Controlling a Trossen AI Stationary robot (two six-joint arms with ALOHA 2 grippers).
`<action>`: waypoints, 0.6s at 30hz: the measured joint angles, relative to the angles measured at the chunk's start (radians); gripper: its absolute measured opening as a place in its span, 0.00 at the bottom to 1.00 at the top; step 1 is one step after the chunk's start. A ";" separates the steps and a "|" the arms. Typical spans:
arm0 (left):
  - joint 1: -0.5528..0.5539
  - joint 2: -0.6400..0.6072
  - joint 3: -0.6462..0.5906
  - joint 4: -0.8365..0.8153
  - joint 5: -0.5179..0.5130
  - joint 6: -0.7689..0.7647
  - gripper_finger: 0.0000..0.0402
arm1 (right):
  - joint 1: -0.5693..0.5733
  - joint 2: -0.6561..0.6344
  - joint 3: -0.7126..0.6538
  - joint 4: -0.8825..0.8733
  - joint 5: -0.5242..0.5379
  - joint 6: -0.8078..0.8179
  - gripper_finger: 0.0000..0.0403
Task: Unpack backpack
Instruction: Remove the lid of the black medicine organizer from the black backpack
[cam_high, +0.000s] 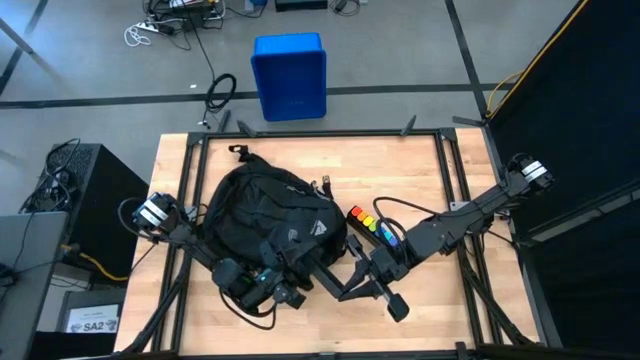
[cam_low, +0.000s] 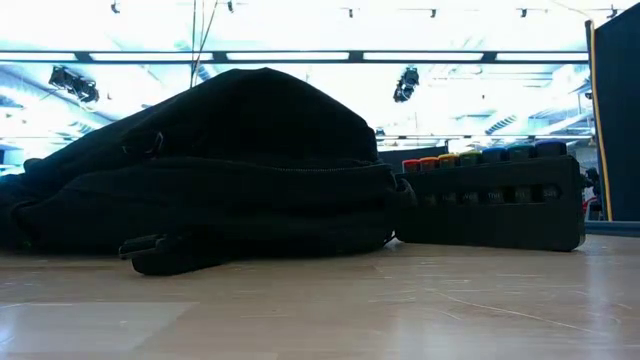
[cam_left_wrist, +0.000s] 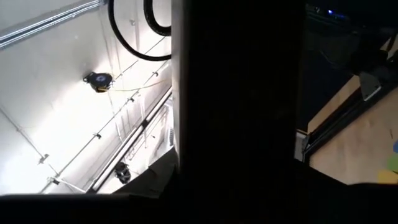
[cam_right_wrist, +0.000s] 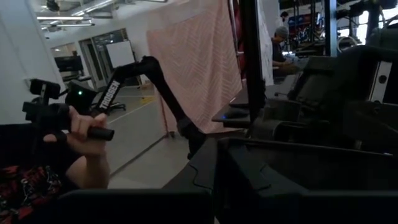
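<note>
The backpack (cam_high: 268, 225) lay on the left half of the wooden table (cam_high: 420, 170), its far end near the back edge and its near end close to the front edge, where the left gripper (cam_high: 262, 288) hung in the air above it; whether those fingers were apart or clamped I could not tell. Bare wood stayed free along the back right and at the front right corner. The right gripper (cam_high: 352, 290), fingers together, hung in the air just right of the pack's front. A black case with a row of coloured caps (cam_high: 372, 226) stood just beside the pack. The pack was black, rounded and slumped, with a pale triangular logo (cam_high: 318, 227) and a strap end (cam_low: 165, 255) trailing on the wood. A blue bin (cam_high: 289, 75) stood on the floor beyond the table.
</note>
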 joint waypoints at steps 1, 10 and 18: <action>0.000 0.000 0.000 -0.003 0.000 -0.007 0.34 | 0.000 0.000 0.000 -0.002 0.002 0.000 0.00; -0.014 0.001 -0.001 -0.109 -0.062 -0.209 0.34 | -0.005 0.000 0.000 -0.017 -0.046 -0.010 0.03; -0.016 0.000 0.001 -0.170 -0.070 -0.220 0.34 | -0.006 0.000 -0.002 -0.081 -0.053 -0.074 0.14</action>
